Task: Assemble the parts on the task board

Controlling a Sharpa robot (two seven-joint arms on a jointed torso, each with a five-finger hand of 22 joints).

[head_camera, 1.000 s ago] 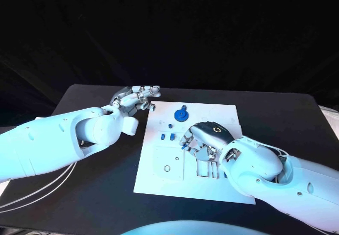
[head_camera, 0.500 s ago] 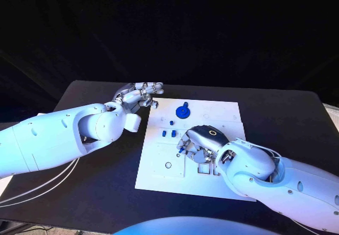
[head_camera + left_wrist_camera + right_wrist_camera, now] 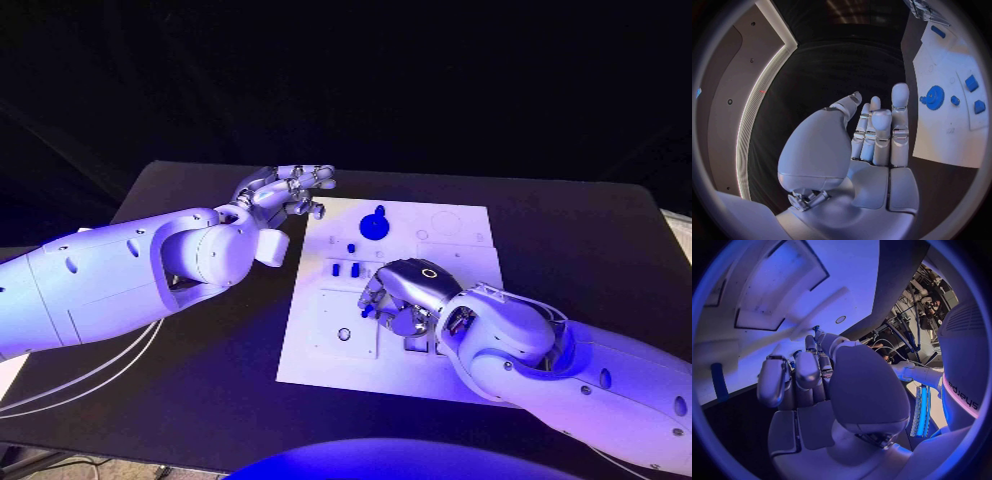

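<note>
Fingers [image 3: 378, 302] of the right hand [image 3: 411, 290] curled down over the middle of the task board [image 3: 320, 355], knuckles up; whatever lies beneath them hidden by the hand's own back, but the fingertips closed on a small blue part. Seen from the right wrist, same fingers [image 3: 773, 382] bent inward over the white plate [image 3: 767, 290], with one slim blue piece [image 3: 718, 382] showing at the circle's edge and a small blue part pinched between the fingertips.

White board lying in the middle of the black surface [image 3: 173, 390]. On its far half, a round blue gear [image 3: 374, 228]; just nearer, two small blue parts [image 3: 343, 270] side by side, close beside the right hand's fingers but apart from them. Near portion of the board partly covered by the right forearm; recesses and a small ring mark faintly visible, details hard to make out.

Left hand [image 3: 286, 190] raised off the board's far left corner, fingers [image 3: 879, 127] straight and slightly apart, holding nothing. From the left wrist, gear [image 3: 934, 95] and further blue pieces [image 3: 971, 82] on the board [image 3: 948, 135] off to one side of that hand [image 3: 861, 155], well clear of its fingertips.
</note>
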